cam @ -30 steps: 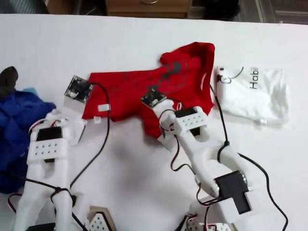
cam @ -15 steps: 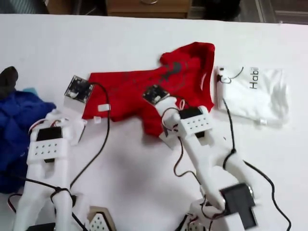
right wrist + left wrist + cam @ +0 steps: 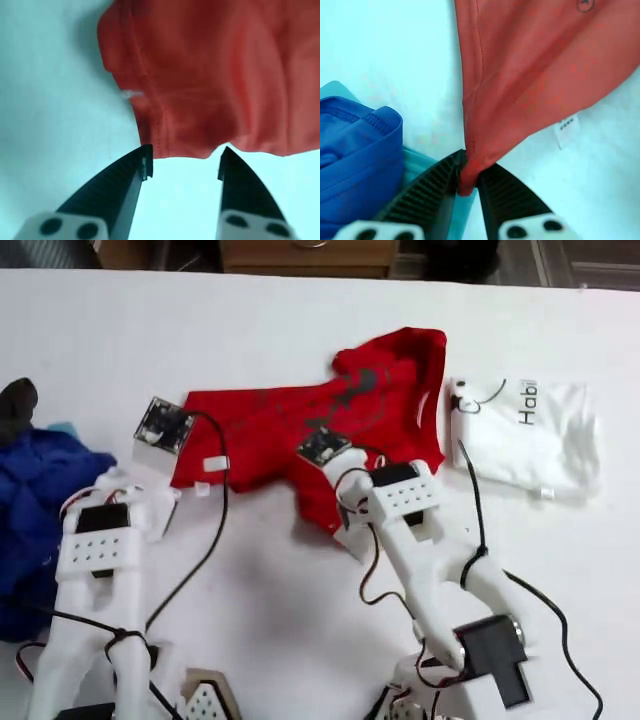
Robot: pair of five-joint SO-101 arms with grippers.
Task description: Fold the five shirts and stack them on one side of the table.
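Observation:
A red shirt (image 3: 300, 420) lies crumpled across the middle of the table, its dark print facing up. My left gripper (image 3: 470, 167) is shut on a corner of the red shirt (image 3: 530, 75) at the shirt's left end, beside the blue pile. My right gripper (image 3: 185, 156) stands open over the lower hem of the red shirt (image 3: 210, 75), one finger on each side of the edge and nothing pinched. A folded white shirt (image 3: 530, 435) rests at the right. A heap of blue shirt (image 3: 35, 510) sits at the left.
A teal cloth (image 3: 422, 160) pokes out under the blue shirt (image 3: 355, 145), and a dark garment (image 3: 15, 405) lies behind the heap. Cables trail from both arms across the near table. Wooden furniture (image 3: 310, 255) stands beyond the far edge.
My right arm has swung slightly right and drawn its gripper back a little toward the near edge of the red shirt. The left arm and the shirts have stayed put.

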